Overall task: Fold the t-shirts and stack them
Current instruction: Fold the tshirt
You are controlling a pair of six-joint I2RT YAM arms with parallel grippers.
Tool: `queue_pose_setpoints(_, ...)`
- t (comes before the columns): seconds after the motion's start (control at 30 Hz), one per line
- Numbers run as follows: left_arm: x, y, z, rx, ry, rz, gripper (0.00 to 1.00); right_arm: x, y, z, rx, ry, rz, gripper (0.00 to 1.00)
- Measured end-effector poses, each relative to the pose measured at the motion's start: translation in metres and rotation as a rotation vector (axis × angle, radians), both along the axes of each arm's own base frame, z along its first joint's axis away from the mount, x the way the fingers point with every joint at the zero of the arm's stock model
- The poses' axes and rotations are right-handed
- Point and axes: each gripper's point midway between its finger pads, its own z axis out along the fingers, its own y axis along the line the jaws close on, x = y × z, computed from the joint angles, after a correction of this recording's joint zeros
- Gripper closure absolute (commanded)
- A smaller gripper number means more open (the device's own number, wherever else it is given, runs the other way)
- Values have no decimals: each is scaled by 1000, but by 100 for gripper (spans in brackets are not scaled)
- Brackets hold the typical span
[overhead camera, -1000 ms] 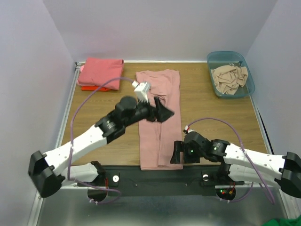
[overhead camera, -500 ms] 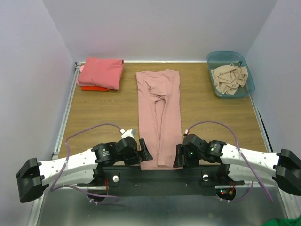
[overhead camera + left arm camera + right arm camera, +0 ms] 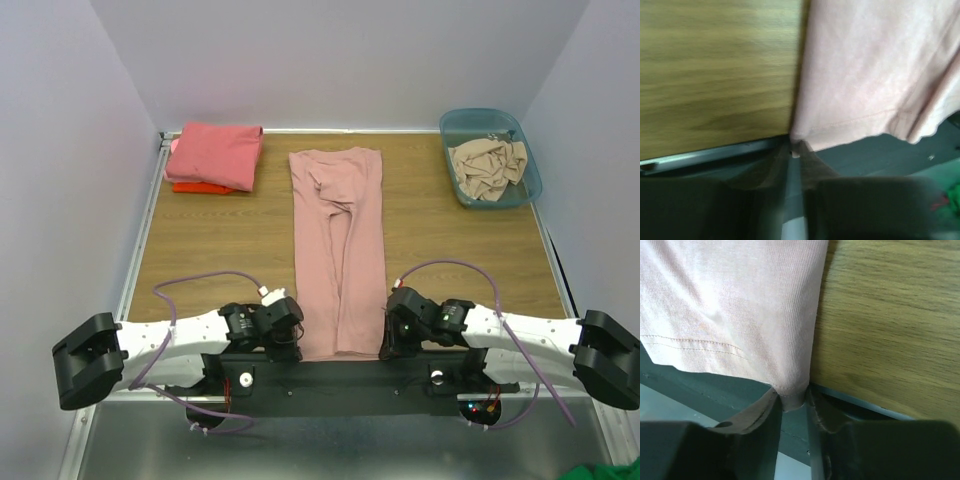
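My left hand (image 3: 287, 334) and right hand (image 3: 392, 336) each pinch a near corner of the pink shirt (image 3: 338, 240); I'd lift both evenly, hem taut, toward the far end.

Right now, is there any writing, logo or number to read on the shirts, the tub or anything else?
None: no text, label or number is legible in any view. The long dusty pink cotton t-shirt, the folded coral-pink t-shirt and the teal plastic tub are plain.
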Motion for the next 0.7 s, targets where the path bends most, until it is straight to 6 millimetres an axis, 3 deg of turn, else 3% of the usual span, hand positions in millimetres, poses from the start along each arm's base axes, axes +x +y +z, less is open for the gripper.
queue_pose_setpoints(0.17,-2,-11,2,-39,5,-19,100,2,0,0,-2,-8,-3,93)
queue_pose_setpoints(0.3,-1,-13,7,-55,-8,-20,100,3,1,2,3,-20,4,98)
queue_pose_setpoints(0.4,7,-19,24,-109,-59,-13,100,12,7,13,21,-60,5,100)
queue_pose_setpoints(0.53,28,-35,60,-205,-176,19,100,34,19,34,42,-157,-24,100)
queue_pose_setpoints(0.7,55,-37,75,-216,-283,75,100,76,32,65,12,-317,-91,100)
